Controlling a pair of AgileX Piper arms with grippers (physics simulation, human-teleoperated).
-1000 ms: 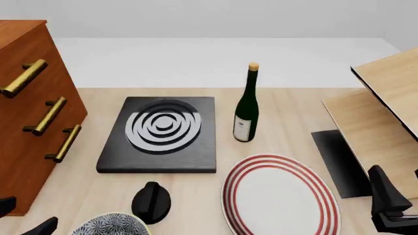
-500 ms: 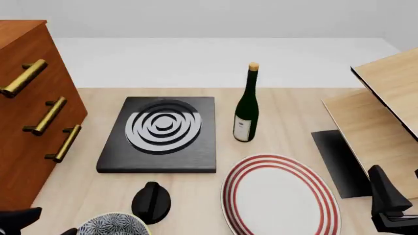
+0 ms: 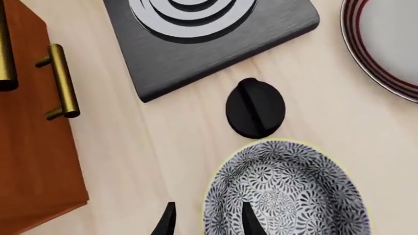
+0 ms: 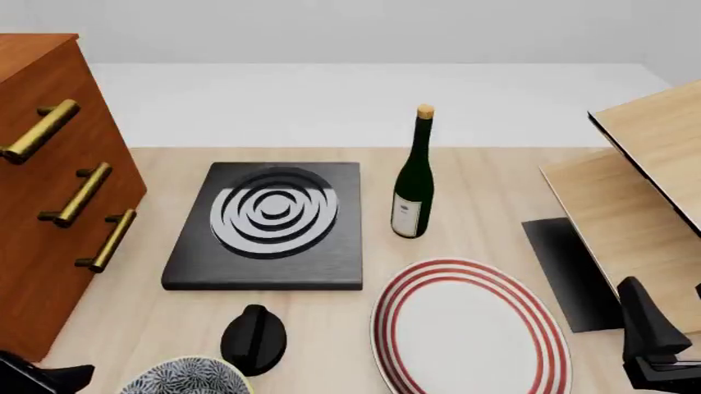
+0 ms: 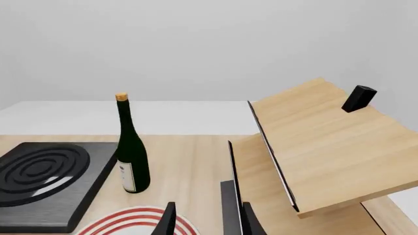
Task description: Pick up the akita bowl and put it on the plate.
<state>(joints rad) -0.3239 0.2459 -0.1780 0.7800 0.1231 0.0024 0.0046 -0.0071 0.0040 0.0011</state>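
Two tools on the rig, only the left one near the work. The left tool (image 3: 203, 223) shows two dark fingertips standing apart, one fingertip (image 3: 247, 219) over the inside of the akita bowl (image 3: 287, 193) and the other outside its wall, over bare bench (image 3: 150, 152). They straddle the pale yellow rim on the side toward the wooden cabinet (image 3: 26, 147). Nothing is gripped yet.

The bowl sits at the near edge of the bench, low in the front view, half cut off by the frame (image 4: 184, 376). A small black knob (image 3: 255, 108) lies just beside it on the far side, close to the rim but apparently not touching. The plate (image 4: 471, 328) lies on the bench to the right of the bowl, empty, with the knob between them and a little further back.

Step in hand, by judgement: closing on the rim. To do it well, the tool should drop until the fingers overlap the wall well below the rim, then close squarely across it, since a thin curved wall could slip from a shallow pinch. Lift straight up before travelling, high enough to clear the knob and the plate's edge, and keep the bowl level.

The right tool (image 5: 205, 220) hangs off to the right with its fingers apart, facing the wine bottle (image 5: 130, 147) and a tilted wooden board (image 5: 313, 147), holding nothing.
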